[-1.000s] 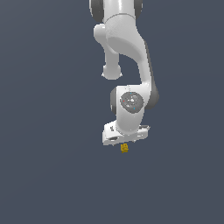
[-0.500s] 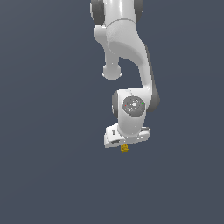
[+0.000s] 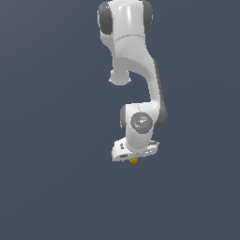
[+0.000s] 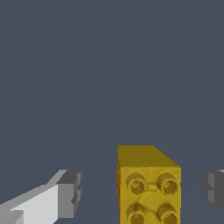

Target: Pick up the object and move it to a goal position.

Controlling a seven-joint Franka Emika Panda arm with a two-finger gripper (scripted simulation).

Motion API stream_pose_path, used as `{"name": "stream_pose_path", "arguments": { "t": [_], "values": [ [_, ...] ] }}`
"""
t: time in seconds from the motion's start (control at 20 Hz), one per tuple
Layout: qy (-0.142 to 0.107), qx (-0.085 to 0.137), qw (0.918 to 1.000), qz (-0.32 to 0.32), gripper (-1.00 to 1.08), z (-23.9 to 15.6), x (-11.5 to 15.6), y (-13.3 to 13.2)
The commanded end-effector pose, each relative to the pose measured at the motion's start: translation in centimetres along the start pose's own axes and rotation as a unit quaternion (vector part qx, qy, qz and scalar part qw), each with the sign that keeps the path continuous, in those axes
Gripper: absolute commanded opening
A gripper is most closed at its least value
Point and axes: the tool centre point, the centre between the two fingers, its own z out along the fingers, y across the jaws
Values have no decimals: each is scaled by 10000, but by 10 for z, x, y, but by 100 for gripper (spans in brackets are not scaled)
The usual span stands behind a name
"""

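Observation:
The object (image 4: 148,186) is a small yellow-gold block with round studs on one face. In the wrist view it sits between my two grey fingertips (image 4: 70,192), with a gap on each side. My gripper (image 4: 141,191) is open around it, not touching it. In the exterior view the object (image 3: 133,161) shows only as a small yellow bit just under the white hand. My gripper (image 3: 134,158) is directly over it and hides most of it. The fingers themselves are hidden in that view.
Plain dark grey ground (image 3: 56,187) lies all around. The white arm (image 3: 133,70) comes down from the top of the exterior view. Nothing else is in view.
The arm has lowered a little over the object. The hand now covers more of the yellow block, which has stayed in about the same place.

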Motion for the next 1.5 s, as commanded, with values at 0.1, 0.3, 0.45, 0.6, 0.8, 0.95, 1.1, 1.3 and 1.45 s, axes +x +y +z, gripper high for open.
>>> {"name": "stream_pose_path", "arguments": {
  "t": [0.1, 0.3, 0.45, 0.6, 0.8, 0.95, 1.1, 1.3, 1.45],
  "values": [
    [7, -1, 10000, -1, 100, 9, 1, 0],
    [7, -1, 10000, -1, -100, 9, 2, 0],
    [7, -1, 10000, -1, -100, 9, 2, 0],
    [7, -1, 10000, -1, -100, 9, 2, 0],
    [4, 0, 10000, -1, -100, 9, 2, 0],
    [4, 0, 10000, -1, -100, 5, 1, -2],
    [4, 0, 10000, -1, -100, -2, -2, -5],
    [4, 0, 10000, -1, -100, -18, -7, -13],
    [5, -2, 10000, -2, -100, -35, -12, -21]
  ]
}}
